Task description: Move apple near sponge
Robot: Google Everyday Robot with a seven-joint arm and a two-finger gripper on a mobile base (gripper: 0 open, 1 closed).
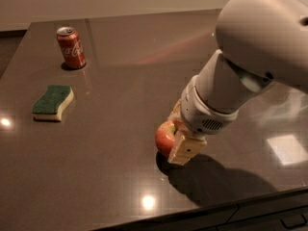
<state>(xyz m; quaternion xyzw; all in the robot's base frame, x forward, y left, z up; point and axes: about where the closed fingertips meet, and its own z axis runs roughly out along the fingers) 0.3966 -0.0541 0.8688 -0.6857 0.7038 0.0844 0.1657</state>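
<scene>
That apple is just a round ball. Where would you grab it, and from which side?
Grip the apple across its widest middle, one finger on each opposite flank, coming down from above. It is round, has nothing to hook, and sits low on the table. The end effector is there now, closed around it.

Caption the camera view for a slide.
The gripper clasps the apple at front; the sponge and red soda can sit far off to the left.

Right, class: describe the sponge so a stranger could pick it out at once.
On the dark table, look to the left edge, in front of the red can and far from the gripper clasping the apple. The sponge is the only flat, wavy-edged thing: green over yellow.
</scene>
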